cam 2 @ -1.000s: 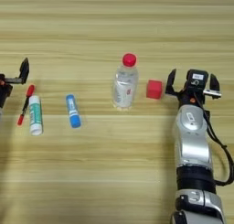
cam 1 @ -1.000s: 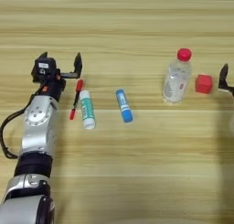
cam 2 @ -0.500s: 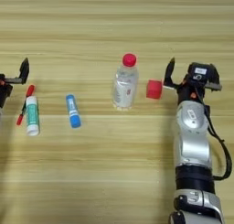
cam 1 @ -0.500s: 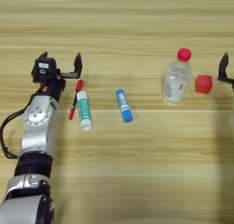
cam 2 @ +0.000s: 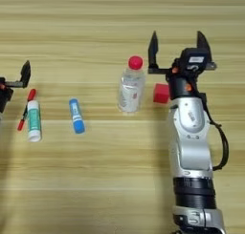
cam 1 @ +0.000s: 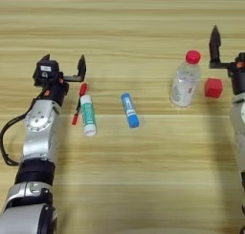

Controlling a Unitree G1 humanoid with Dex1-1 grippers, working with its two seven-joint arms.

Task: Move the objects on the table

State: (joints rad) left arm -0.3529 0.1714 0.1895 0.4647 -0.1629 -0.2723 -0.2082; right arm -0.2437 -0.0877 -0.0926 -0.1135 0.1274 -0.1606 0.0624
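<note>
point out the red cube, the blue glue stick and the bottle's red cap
red cube (cam 2: 161, 93), right eye view, middle of its front face
blue-and-white glue stick (cam 1: 129, 110), left eye view, middle of its blue barrel
bottle's red cap (cam 2: 136, 62), right eye view, top of the cap

I see the bottle (cam 2: 130, 86) upright, red-capped. Right of it: cube (cam 2: 161, 93). Left of it, lying flat: blue stick (cam 2: 76, 115), green stick (cam 2: 33, 120), pen (cam 2: 26, 109).

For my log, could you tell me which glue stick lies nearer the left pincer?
The green-and-white glue stick, beside the thin red pen; the blue-and-white glue stick lies farther right.
</note>
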